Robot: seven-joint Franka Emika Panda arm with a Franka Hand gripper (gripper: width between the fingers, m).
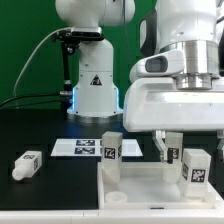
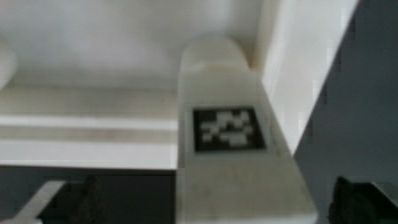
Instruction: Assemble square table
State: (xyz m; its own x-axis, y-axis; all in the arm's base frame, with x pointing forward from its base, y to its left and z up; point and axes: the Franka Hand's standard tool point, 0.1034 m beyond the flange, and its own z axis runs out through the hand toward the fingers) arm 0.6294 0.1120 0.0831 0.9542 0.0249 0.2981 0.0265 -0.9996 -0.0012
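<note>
The square tabletop (image 1: 145, 190) is seen lying underside up on the black table (image 1: 40, 125), at the lower edge of the exterior view and toward its right. Three tagged legs are shown upright on it. The left leg (image 1: 110, 150) is set at the corner toward the exterior view's left, and the right leg (image 1: 195, 165) near that view's right edge. The middle leg (image 1: 172, 152) is placed farther back between them, and the right leg is directly beneath the gripper (image 1: 168, 145).

In the wrist view the right leg is seen running up the centre with its black-and-white tag facing the camera. The dark fingers (image 2: 54, 200) are spread wide to either side of it, and a gap is left on each side. The jaws are thus parted and nothing is gripped.

A loose leg (image 1: 27, 163) is found lying on its side on the black table, well apart from the tabletop, toward the exterior view's left. The marker board (image 1: 80, 148) is laid flat just behind the tabletop, and the robot base (image 1: 95, 90) is seen beyond it against a green backdrop (image 1: 25, 40).
</note>
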